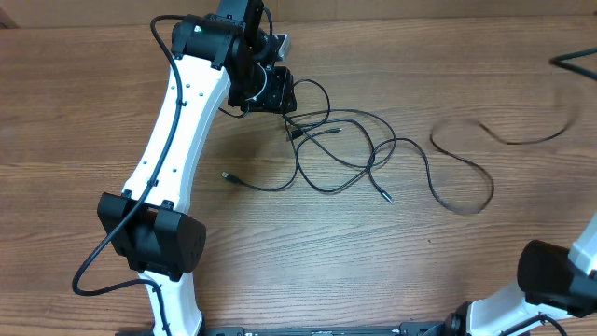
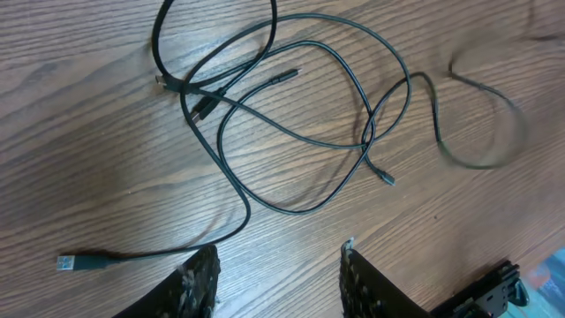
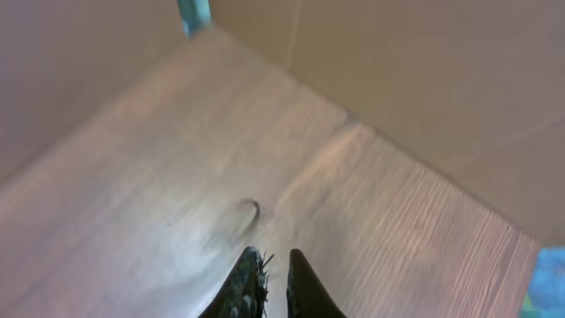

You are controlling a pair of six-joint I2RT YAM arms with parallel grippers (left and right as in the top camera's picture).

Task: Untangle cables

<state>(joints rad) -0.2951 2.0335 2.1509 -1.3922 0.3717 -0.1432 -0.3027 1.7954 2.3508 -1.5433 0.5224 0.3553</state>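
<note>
Thin black cables (image 1: 326, 140) lie looped and crossed on the wooden table at centre, with small plugs at their ends (image 1: 227, 175). They also show in the left wrist view (image 2: 291, 132). One strand (image 1: 466, 173) runs off right and is blurred towards the right edge. My left gripper (image 1: 278, 93) hovers at the tangle's far left side; in its wrist view its fingers (image 2: 278, 252) are open and empty. My right gripper (image 3: 274, 256) has its fingers nearly together over blurred table, with a short piece of cable (image 3: 252, 208) just ahead of the tips.
The left arm (image 1: 177, 140) stretches from the front edge across the left half of the table. The right arm's base (image 1: 560, 271) sits at the front right. A dark blurred shape (image 1: 574, 61) shows at the far right edge.
</note>
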